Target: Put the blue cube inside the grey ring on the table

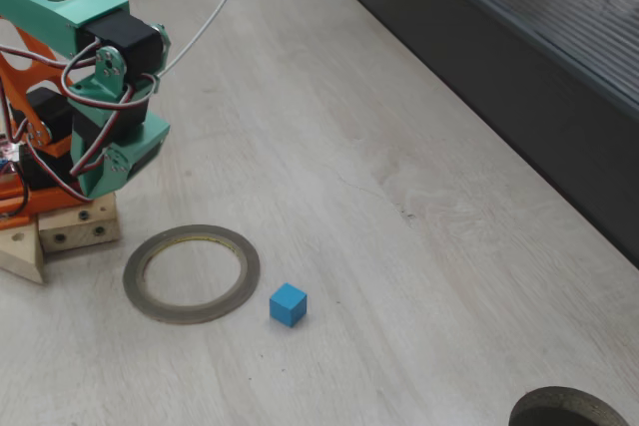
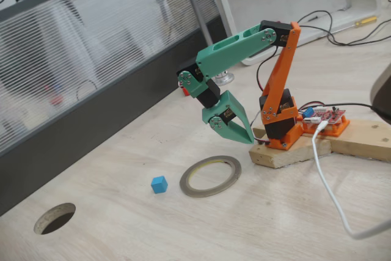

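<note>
Right now the blue cube point(image 1: 288, 304) point(image 2: 159, 184) sits flat on the worktop point(image 1: 399, 147) point(image 2: 122, 230), just beside the grey ring point(image 1: 192, 273) point(image 2: 211, 175) but not touching it and not inside it. In a fixed view, the cube is low in the middle of the picture, a little to the right of the ring. In the other fixed view, the cube is to the left of the ring, near the lower middle.

The ring lies flat on the pale wood. Its middle shows bare wood, and the inner rim looks a bit yellow.

The green and orange arm point(image 2: 244, 44) is folded up above the ring. Its jaws point(image 2: 239, 130) hang in the air, pointing down and to the right toward the wooden block point(image 2: 317, 145) that holds the arm. They look pressed together into one green wedge, and they grip nothing. The jaws are well apart from the cube.

A white cable point(image 2: 333, 194) point(image 1: 215, 12) runs across the worktop. A dark round hole point(image 2: 55, 218) point(image 1: 571, 408) is cut in the worktop, lower left in one picture and at the bottom right corner in the other. A dark ribbed strip point(image 1: 519, 57) runs along the far edge.
</note>
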Controlling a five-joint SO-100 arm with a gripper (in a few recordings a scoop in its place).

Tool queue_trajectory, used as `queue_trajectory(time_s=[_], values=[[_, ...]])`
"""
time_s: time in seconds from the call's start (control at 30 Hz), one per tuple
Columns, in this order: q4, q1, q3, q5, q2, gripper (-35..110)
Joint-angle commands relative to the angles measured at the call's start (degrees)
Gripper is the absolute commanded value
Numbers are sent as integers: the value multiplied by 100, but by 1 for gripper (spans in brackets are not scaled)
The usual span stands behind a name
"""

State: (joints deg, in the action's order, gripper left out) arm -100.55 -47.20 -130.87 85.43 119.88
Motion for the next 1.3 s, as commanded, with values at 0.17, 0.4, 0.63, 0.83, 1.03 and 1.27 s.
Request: queue_trajectory(time_s=[0.17,0.4,0.63,0.83,1.03,1.27], values=[[35,-123,-26,0,114,1],[35,-123,-26,0,114,1],[35,-123,-26,18,114,1],[35,-123,-18,18,123,1],[35,-123,53,-9,141,1],[35,-123,123,-9,202,1]])
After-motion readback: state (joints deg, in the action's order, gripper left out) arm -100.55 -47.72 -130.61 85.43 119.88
